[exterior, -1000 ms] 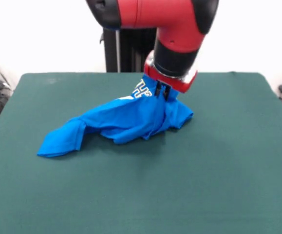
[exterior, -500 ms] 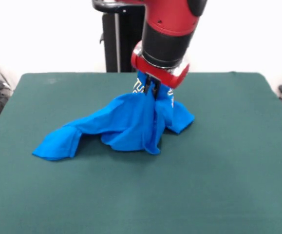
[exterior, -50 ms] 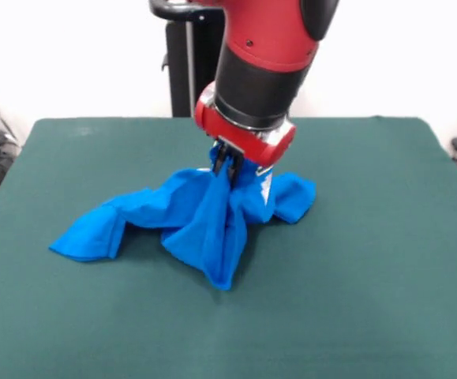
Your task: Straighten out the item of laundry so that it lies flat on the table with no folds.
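- The bright blue short-sleeved T-shirt (exterior, -50 ms: 204, 217) is bunched and tented, nowhere near flat, sitting on the far middle of the dark green felt-covered table (exterior, -50 ms: 370, 300).
- The red and black arm's gripper (exterior, -50 ms: 226, 167) has its jaws pinched together on a gathered fold at the shirt's peak, and that fold is lifted clear of the felt.
- Directly below the jaws the cloth hangs in a pointed drape whose tip touches the table just nearer the camera than the grip.
- From the jaws, the long axis runs sideways: one long arm of fabric trails off toward picture-left and ends in a flattened lobe; a shorter lump lies just to picture-right.
- A scrap of white print shows right beside the jaws; which way the collar points cannot be told.
- Judgement: spreading calls for a pull away from the long left trail.
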You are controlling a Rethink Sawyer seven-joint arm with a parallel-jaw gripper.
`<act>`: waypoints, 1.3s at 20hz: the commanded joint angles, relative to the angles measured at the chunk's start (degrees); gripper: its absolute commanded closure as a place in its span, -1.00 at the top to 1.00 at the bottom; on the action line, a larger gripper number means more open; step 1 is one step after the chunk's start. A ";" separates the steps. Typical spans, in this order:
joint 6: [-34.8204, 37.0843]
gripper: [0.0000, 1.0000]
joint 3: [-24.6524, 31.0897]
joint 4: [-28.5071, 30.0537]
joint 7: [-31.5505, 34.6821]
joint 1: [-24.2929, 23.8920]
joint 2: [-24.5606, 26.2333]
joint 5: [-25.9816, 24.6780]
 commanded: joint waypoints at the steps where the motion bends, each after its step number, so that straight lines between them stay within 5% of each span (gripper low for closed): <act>1: -1.35 -1.00 -1.88 -8.48 5.15 2.68 6.64 -4.06; 9: 5.27 -1.00 -1.34 -20.21 3.82 3.54 12.09 -0.83; 20: -1.05 -1.00 -0.96 -26.65 8.25 4.55 18.35 1.94; 21: -1.15 1.00 -1.18 -26.94 9.23 4.73 18.59 2.23; 26: 8.09 1.00 -0.75 -28.17 9.29 3.99 15.54 7.59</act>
